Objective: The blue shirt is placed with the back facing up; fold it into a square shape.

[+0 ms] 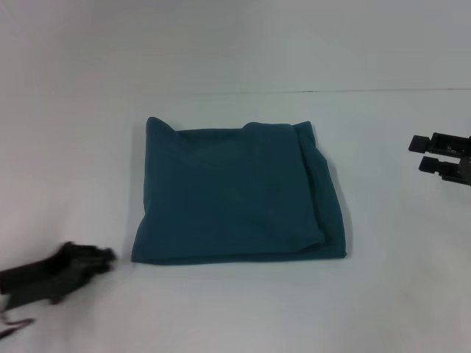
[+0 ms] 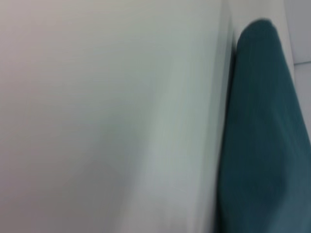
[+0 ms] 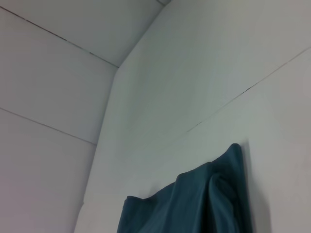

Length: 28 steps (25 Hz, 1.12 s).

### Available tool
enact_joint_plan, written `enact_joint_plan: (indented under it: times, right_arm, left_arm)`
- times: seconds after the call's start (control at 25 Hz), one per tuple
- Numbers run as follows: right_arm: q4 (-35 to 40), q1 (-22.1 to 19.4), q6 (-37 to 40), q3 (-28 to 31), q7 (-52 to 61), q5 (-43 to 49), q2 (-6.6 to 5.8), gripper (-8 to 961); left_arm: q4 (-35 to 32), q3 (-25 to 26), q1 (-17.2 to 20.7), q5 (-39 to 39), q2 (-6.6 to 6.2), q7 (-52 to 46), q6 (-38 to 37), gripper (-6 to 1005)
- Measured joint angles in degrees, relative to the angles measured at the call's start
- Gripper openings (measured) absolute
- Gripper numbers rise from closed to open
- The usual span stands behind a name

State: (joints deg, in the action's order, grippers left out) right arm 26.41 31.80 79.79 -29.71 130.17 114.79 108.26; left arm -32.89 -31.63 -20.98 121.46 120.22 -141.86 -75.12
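Observation:
The blue shirt (image 1: 235,195) lies folded into a roughly square pad in the middle of the white table, with layered edges along its right side and no lettering showing. Part of the shirt (image 2: 265,141) fills one side of the left wrist view, and two of its corners (image 3: 194,204) show in the right wrist view. My left gripper (image 1: 92,261) is low at the front left, blurred, just off the shirt's front left corner and not touching it. Well clear of the shirt at the far right, my right gripper (image 1: 421,153) is open and holds nothing.
The white table (image 1: 235,316) stretches around the shirt on all sides. A thin dark seam (image 1: 331,91) runs across the surface behind the shirt.

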Motion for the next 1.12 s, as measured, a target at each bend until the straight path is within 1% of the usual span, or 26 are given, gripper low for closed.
enact_joint_plan:
  times: [0.04, 0.08, 0.16, 0.2, 0.24, 0.32, 0.36, 0.4, 0.44, 0.48, 0.56, 0.6, 0.64, 0.76, 0.8, 0.88, 0.92, 0.96, 1.12]
  right_arm:
    - [0.0, -0.1, 0.0, 0.0, 0.0, 0.1, -0.07, 682]
    - [0.0, -0.1, 0.0, -0.2, -0.2, 0.3, -0.19, 682]
    - [0.2, -0.1, 0.0, -0.5, -0.8, 1.1, -0.52, 682]
    - [0.5, -0.1, 0.2, -0.6, -1.3, 2.0, -0.60, 682]
    - [1.3, -0.1, 0.4, -0.8, -1.9, 3.2, -0.74, 682]
    - [3.4, 0.3, 0.7, -2.0, -3.0, 6.9, -0.77, 682]
    - [5.0, 0.7, 0.8, -3.0, -3.4, 9.1, -0.77, 682]
    - [6.1, 1.1, 1.0, -3.9, -4.1, 10.6, -0.73, 682]
    - [7.4, 1.6, 1.2, -4.9, -5.0, 11.7, -0.60, 682]
    - [8.7, 2.2, 1.7, -5.8, -6.3, 12.1, -0.37, 682]
    - [11.7, 3.4, 2.1, -7.9, -9.5, 12.4, 0.70, 682]
    - [13.1, 4.0, 1.9, -8.6, -10.9, 12.3, 1.58, 682]
    - [15.1, 4.7, 1.4, -9.1, -12.7, 12.2, 2.74, 682]
    - [19.7, 6.4, 0.1, -9.1, -17.6, 11.8, 6.32, 682]
    - [20.7, 7.1, 0.1, -9.1, -19.7, 11.4, 7.49, 682]
    - [21.6, 7.9, 0.3, -9.3, -22.9, 10.6, 9.20, 682]
    - [21.5, 8.5, 0.6, -9.8, -24.1, 10.2, 9.84, 682]
    - [20.9, 8.9, 0.9, -10.2, -24.7, 10.0, 10.21, 682]
    - [17.6, 9.5, 2.4, -11.0, -26.0, 9.7, 10.61, 681]
  left_arm:
    - [-2.5, 2.2, 1.7, 0.0, -0.27, 0.9, -1.0, 187]
    - [-3.2, 3.2, 2.1, 0.0, -0.31, 1.9, -1.7, 192]
    - [-6.2, 7.9, 3.1, -0.7, -0.76, 7.4, -5.0, 202]
    - [-6.2, 7.9, 3.1, -0.7, -0.76, 7.4, -5.0, 208]
    - [-8.5, 11.5, 2.6, -1.0, -1.98, 18.3, -12.3, 213]
    - [-10.0, 11.7, 1.3, -0.1, -2.98, 25.9, -17.6, 293]
    - [-10.7, 11.2, 0.5, 0.6, -3.37, 28.0, -19.0, 334]
    - [-10.7, 11.2, 0.5, 0.6, -3.37, 28.0, -19.0, 374]
    - [-13.3, 7.6, -3.1, 2.8, -4.34, 30.7, -21.3, 414]
    - [-13.7, 5.8, -4.3, 3.5, -4.70, 30.9, -21.5, 456]
    - [-14.0, 2.1, -7.2, 4.7, -5.36, 31.6, -21.7, 539]
    - [-14.1, 0.0, -9.2, 5.1, -5.71, 32.2, -21.5, 581]
    - [-14.1, -1.9, -11.0, 5.6, -5.97, 32.8, -21.1, 623]
    - [-14.1, -7.5, -16.0, 6.2, -6.65, 33.7, -19.4, 686]
    - [-14.1, -9.0, -17.0, 6.2, -6.75, 33.9, -18.9, 707]
    - [-14.0, -11.7, -19.0, 6.3, -6.80, 33.9, -17.6, 749]
    - [-13.7, -12.6, -19.8, 6.3, -6.80, 33.7, -17.1, 770]
    - [-13.3, -13.2, -20.4, 6.3, -6.75, 33.5, -17.0, 791]
    - [-9.8, -15.0, -22.5, 6.3, -6.23, 33.3, -18.4, 881]
